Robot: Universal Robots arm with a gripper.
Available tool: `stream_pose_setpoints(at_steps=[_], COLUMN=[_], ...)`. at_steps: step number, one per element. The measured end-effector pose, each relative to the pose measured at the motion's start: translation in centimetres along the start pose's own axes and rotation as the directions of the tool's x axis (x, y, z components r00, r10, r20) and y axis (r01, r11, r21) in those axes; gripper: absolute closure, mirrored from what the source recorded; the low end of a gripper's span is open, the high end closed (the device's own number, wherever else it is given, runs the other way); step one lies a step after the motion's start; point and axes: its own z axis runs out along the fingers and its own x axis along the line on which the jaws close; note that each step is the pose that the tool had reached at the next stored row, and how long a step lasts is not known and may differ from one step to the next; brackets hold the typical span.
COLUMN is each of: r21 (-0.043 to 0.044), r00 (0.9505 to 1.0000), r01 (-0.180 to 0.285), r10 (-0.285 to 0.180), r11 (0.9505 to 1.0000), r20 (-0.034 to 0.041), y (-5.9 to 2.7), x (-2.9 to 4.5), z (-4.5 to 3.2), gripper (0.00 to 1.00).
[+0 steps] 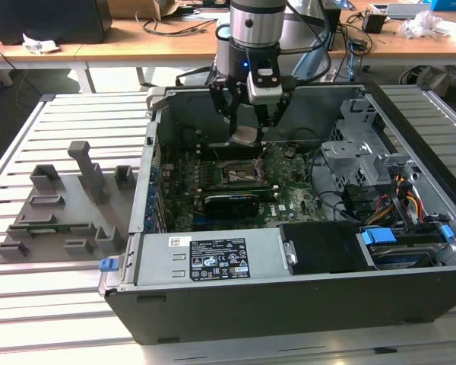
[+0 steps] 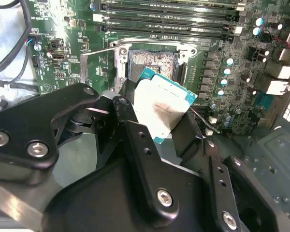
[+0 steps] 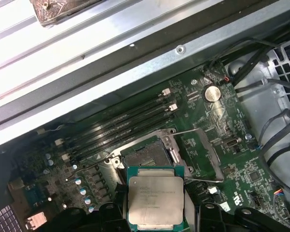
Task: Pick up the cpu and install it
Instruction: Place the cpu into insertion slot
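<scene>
The pincer's (image 2: 159, 120) black linkage lies nearest in the second wrist view. Its fingers (image 2: 187, 133) are closed to the width of the cpu (image 2: 162, 108) and press on two opposite edges of it. The chip hangs tilted, in the air, just above and slightly to the near side of the open socket (image 2: 152, 63) on the green motherboard (image 2: 232, 96). In the exterior view the pincer (image 1: 245, 131) is deep inside the computer case (image 1: 213, 304), toward its far wall, with the grey chip (image 1: 245, 137) at its tip.

I judge the cpu to be light, thin and stiff. Its smooth metal top probably gives little friction, so the rim is the right place to hold it, as it is held now. Its underside and the socket contacts are likely delicate, and a skewed or forced seat could damage them.

The chip's underside is hidden. In the first wrist view the cpu (image 3: 154, 198) is cut off at its near edge, and the fingertip contact is hidden there. The socket's (image 3: 145, 157) contacts and any keying marks are too fine to make out, so I cannot tell whether the chip's orientation matches.
</scene>
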Motion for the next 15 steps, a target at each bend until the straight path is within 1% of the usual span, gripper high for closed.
stream_pose_setpoints(at_steps=[2, 5, 8, 12, 14, 15], r21=[-0.0005, -0.0009, -0.0018, -0.002, -0.0024, -0.0024], r00=[0.9994, 0.9976, 0.9923, 0.9877, 0.9819, 0.9803], r01=[-0.035, -0.069, -0.124, -0.157, -0.189, -0.197], r10=[0.035, 0.069, 0.124, 0.157, 0.189, 0.197], r11=[0.9994, 0.9976, 0.9923, 0.9877, 0.9819, 0.9803], r20=[-0.0009, -0.0019, -0.0035, -0.0044, -0.0054, -0.0056], y=[0.0, 0.0, 0.0, 0.0, 0.0, 0.0], x=[0.0, 0.0, 0.0, 0.0, 0.0, 0.0], z=[0.0, 0.01, 0.01, 0.01, 0.01, 0.01], gripper=[0.45, 0.45, 0.45, 0.45, 0.45, 0.45])
